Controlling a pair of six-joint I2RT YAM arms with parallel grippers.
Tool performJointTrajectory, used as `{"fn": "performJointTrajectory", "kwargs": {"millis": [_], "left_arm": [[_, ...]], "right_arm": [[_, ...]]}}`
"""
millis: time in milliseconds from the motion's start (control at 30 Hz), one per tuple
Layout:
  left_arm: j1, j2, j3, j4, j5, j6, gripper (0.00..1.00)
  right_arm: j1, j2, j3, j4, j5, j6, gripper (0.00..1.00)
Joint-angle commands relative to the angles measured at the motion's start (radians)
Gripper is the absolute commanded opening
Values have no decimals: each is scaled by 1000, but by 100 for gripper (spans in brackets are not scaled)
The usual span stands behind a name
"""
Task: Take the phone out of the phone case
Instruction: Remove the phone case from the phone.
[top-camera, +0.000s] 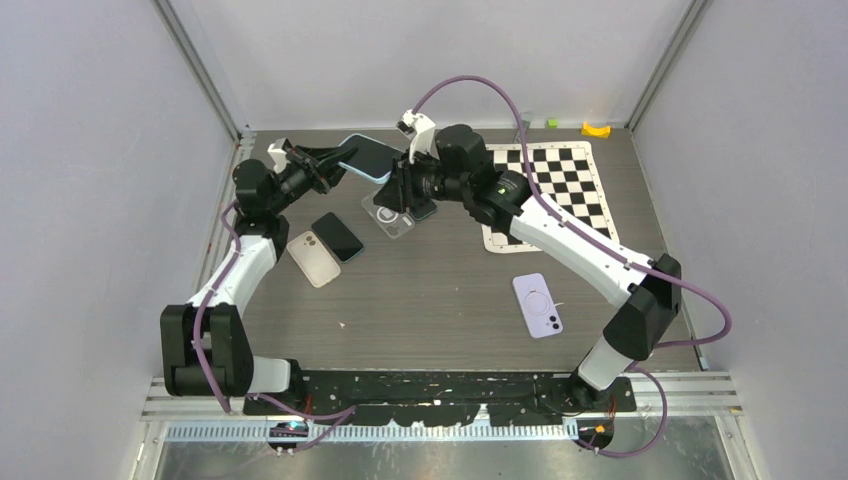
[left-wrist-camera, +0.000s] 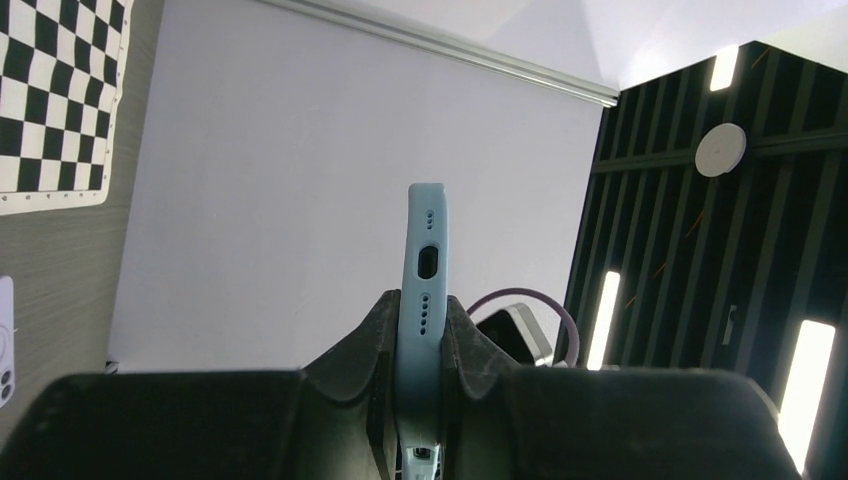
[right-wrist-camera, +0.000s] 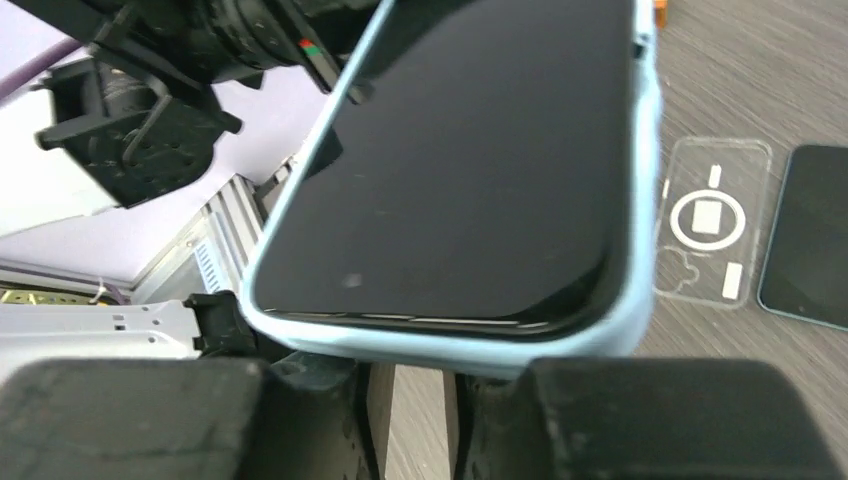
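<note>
A phone in a light blue case (top-camera: 365, 158) is held in the air above the back of the table. My left gripper (top-camera: 335, 165) is shut on its left end. In the left wrist view the case (left-wrist-camera: 428, 250) stands edge-on between the fingers (left-wrist-camera: 375, 340), its port holes showing. My right gripper (top-camera: 400, 190) sits just under the phone's right end. In the right wrist view the dark screen (right-wrist-camera: 470, 170) fills the frame above my right gripper (right-wrist-camera: 415, 400), whose jaws stand a narrow gap apart with bare table showing between them; they hold nothing.
A clear case (top-camera: 388, 215) lies under the held phone, also in the right wrist view (right-wrist-camera: 712, 220). A dark phone (top-camera: 338, 236) and a beige case (top-camera: 315, 258) lie left of centre. A purple case (top-camera: 538, 305) lies front right. A checkerboard mat (top-camera: 550, 190) is back right.
</note>
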Motion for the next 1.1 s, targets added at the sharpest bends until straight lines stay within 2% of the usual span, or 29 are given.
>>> {"fn": "performJointTrajectory", "kwargs": {"millis": [0,33,67,167,233,367,467,633,900,1067], "left_arm": [[-16,-56,61,70,47,-4,0],[-14,-56,62,70,41,14,0],[-10,-54,66,76,34,40,0],[8,-59,91,-5,39,165,0],[9,-65,103,-41,34,224,0],[9,-53,121,-23,34,247,0],[9,-46,125,-8,34,245,0],[9,-46,121,-7,39,242,0],[9,-46,114,-3,42,227,0],[9,-39,114,5,44,214,0]], "right_arm": [[-13,-27,-23,53,72,34,33],[-14,-36,-36,74,49,50,44],[-20,-58,-74,126,25,81,48],[-24,-109,-162,258,-94,144,70],[-24,-151,-213,338,-140,185,78],[-26,-181,-266,437,-178,266,83],[-37,-168,-283,515,-174,399,83],[-67,-110,-314,666,-179,618,67],[-101,-80,-327,741,-148,731,55],[-110,-69,-326,732,-141,741,42]]}}
